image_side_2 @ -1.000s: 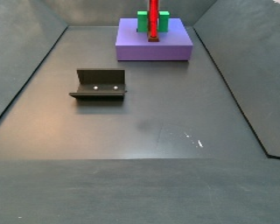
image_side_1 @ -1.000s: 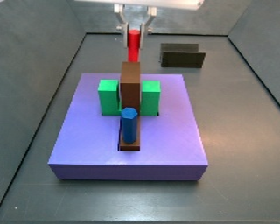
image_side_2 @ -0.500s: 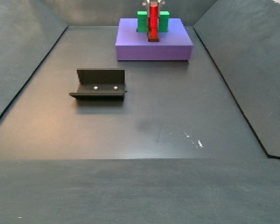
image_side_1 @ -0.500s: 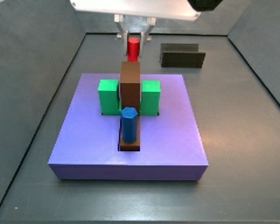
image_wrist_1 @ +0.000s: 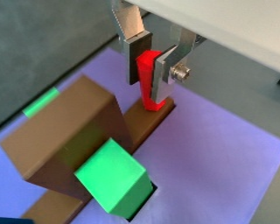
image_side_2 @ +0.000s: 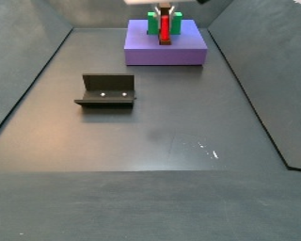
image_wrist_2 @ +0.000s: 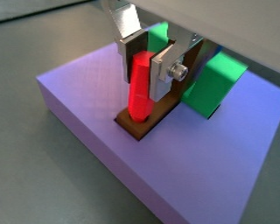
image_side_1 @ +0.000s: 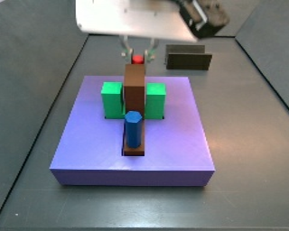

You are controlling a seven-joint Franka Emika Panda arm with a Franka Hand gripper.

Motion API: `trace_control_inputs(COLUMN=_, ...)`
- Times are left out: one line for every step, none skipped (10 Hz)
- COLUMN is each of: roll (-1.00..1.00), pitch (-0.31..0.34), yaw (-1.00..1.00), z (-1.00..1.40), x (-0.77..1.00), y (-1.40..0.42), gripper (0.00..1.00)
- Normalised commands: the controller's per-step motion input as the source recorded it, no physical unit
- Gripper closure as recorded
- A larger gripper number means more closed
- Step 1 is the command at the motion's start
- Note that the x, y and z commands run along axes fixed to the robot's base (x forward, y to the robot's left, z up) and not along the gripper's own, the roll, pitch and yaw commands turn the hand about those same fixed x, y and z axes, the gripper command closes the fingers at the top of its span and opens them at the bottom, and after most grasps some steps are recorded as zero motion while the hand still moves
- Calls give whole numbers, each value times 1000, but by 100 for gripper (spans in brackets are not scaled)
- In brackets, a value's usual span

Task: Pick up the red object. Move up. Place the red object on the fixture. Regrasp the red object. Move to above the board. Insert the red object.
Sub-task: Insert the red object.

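Over the far end of the large flat lavender-purple square board (image_side_1: 133,131), the Panda's two-finger gripper (image_wrist_1: 153,68) stands with its fingers closed on the short bright red peg (image_wrist_1: 149,79), held upright. In both wrist views the flat silver finger plates (image_wrist_2: 168,68) press against opposite sides of the peg's upper part, while its lower end sits in the end of the long brown bar (image_wrist_2: 152,120) that lies along the middle of the board. Whether the peg has reached the bottom of its seat cannot be told.

In a side view only the red top of the peg (image_side_1: 137,59) shows above the tall brown block (image_side_1: 135,86) at the bar's centre, with the pale body of the gripper (image_side_1: 137,41) directly above it. Bright green blocks (image_side_1: 112,100) flank the brown block on both sides, and a blue upright peg (image_side_1: 133,129) stands in the bar at the near end of the board, well apart from the red one.

The small dark olive-brown fixture (image_side_2: 106,90), an L-shaped bracket with a raised back edge, stands on the grey floor (image_side_2: 153,141) well apart from the board, with nothing on it. From the other side view the board (image_side_2: 166,52) lies at the far end of the enclosure, the red peg (image_side_2: 166,24) upright among the green blocks.
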Motion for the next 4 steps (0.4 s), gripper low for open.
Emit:
trace_control_inputs(roll=0, pitch=-30, yaw=0, z=-383, x=0, y=0, gripper=100)
trace_control_inputs(roll=-3, pitch=0, yaw=0, z=-340, x=9, y=0, gripper=100)
trace_control_inputs(roll=-30, pitch=0, yaw=0, z=0, x=0, y=0, gripper=100)
trace_control_inputs(roll=0, pitch=0, yaw=0, z=0, x=0, y=0, gripper=100)
